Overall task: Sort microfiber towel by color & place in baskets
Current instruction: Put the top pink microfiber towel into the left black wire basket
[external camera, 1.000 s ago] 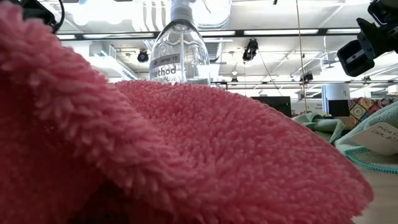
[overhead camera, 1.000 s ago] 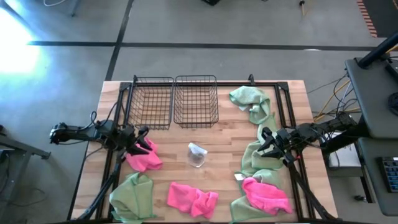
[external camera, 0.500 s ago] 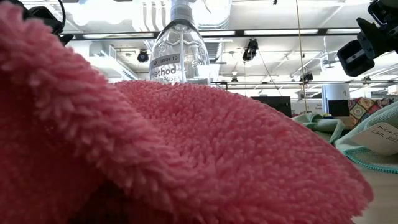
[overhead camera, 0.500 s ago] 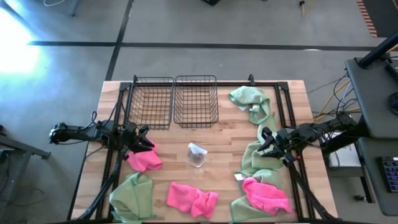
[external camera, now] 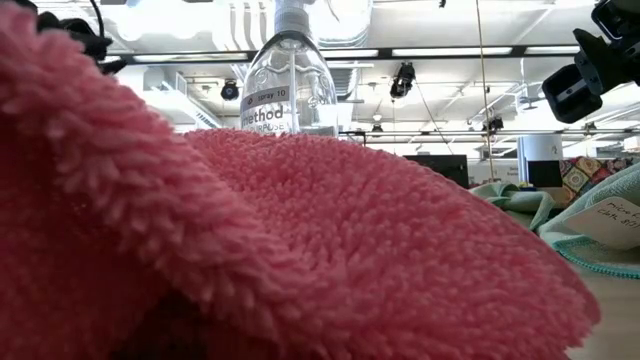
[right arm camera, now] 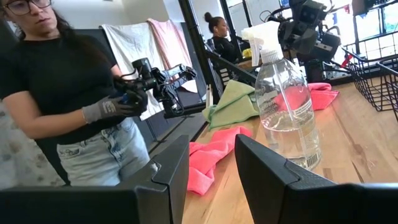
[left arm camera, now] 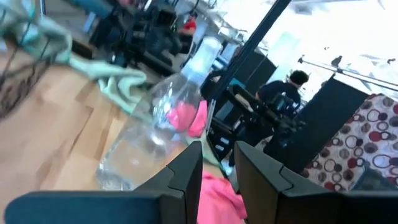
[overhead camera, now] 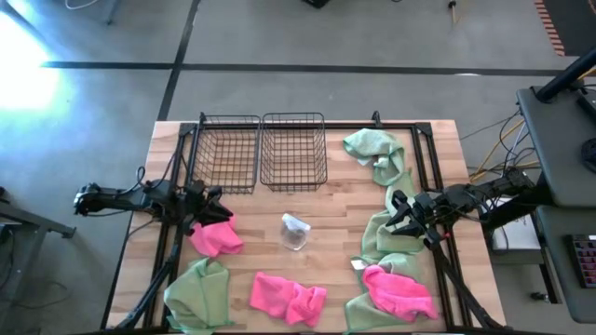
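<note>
Three hot pink towels lie bunched on the table: one at the left, one at the near edge, which fills the low view, and one at the near right. Sage green towels lie at the near left, the far right and the right. Two black mesh baskets stand at the far edge. My left gripper is open, hovering at the far edge of the left pink towel. My right gripper is open above the right green towel.
A clear spray bottle stands upright mid-table between the two grippers. Black tube frame rails run along both sides. A person with a hand-held device stands beyond the table's near edge.
My left gripper has drifted a little toward the table's far edge, from over the left pink towel's top to just beyond it. The towel lies as before. The right arm has kept still.
</note>
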